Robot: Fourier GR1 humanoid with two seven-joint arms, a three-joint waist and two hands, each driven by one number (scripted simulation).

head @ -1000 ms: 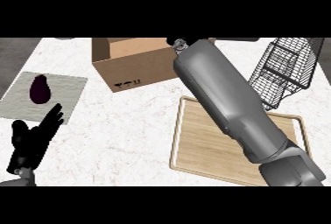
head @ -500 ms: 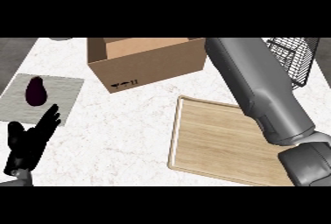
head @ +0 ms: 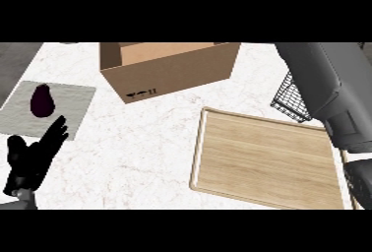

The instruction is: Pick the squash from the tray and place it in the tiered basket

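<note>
The squash cannot be found anywhere in the head view; the wooden tray at lower right shows only bare board, its raised rim visible along its top and left sides. The right forearm enters from the right edge and runs up toward the upper right corner, crossing over the tray's right side; the right hand itself lies outside the view, so its fingers cannot be reported. The tiered basket, dark wire, shows only as a small portion just beside that forearm, above the tray's top right corner; its contents cannot be told. The left hand rests at the lower left edge, fingers straight and pointing up, holding nothing, its fingertips overlapping the lower edge of a grey cloth. On that cloth lies a dark purple eggplant. An open cardboard box stands at top centre, with no contents visible inside.
</note>
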